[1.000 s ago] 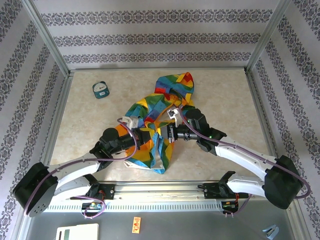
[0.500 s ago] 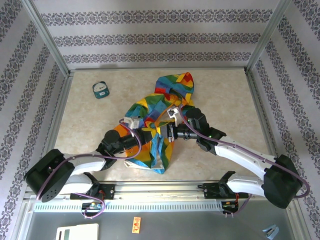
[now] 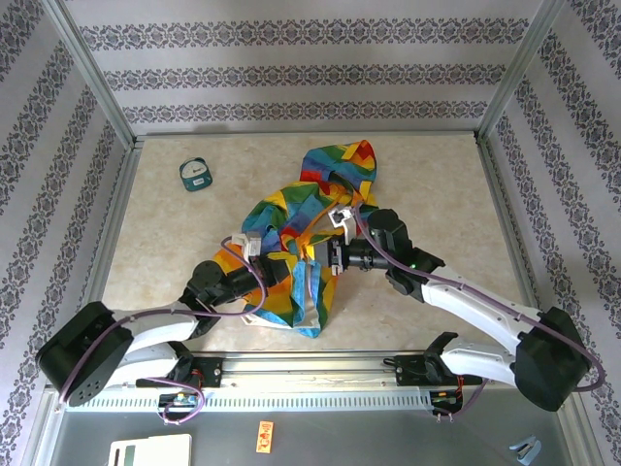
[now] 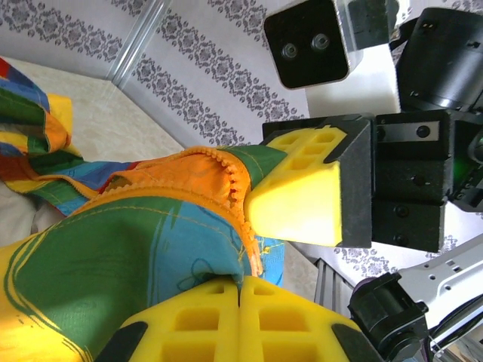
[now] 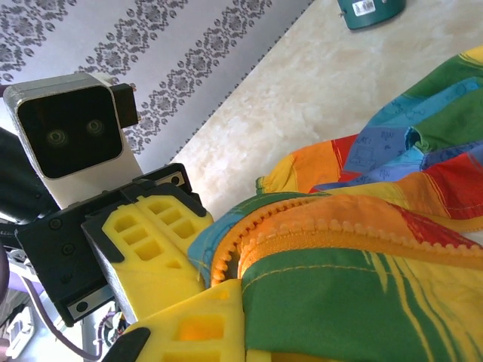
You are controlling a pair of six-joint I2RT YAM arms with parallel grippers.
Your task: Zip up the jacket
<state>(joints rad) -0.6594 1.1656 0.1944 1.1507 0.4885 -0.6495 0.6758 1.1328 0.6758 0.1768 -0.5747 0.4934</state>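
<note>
The rainbow patchwork jacket [image 3: 335, 170] lies crumpled mid-table, its hem lifted between both grippers. My left gripper [image 3: 289, 270] is shut on the jacket's blue-green hem; in the left wrist view its yellow pads [image 4: 196, 317] meet at the gripper [image 4: 241, 280] right beside the orange zipper edge [image 4: 238, 188]. My right gripper [image 3: 328, 257] faces it from the right, shut on the green fabric [image 5: 362, 302] at the other zipper edge [image 5: 317, 222]. One finger of the right gripper [image 5: 253, 317] shows; the other is hidden under cloth. The two grippers stand almost touching.
A small round teal gadget [image 3: 196, 174] sits on the table at the back left, also at the top of the right wrist view [image 5: 370, 7]. Patterned walls and metal posts enclose the beige table [image 3: 437, 184]. The arm rail runs along the near edge.
The left arm has kept its gripper almost in place beside the right one. The right gripper has stayed almost in place, still holding.
</note>
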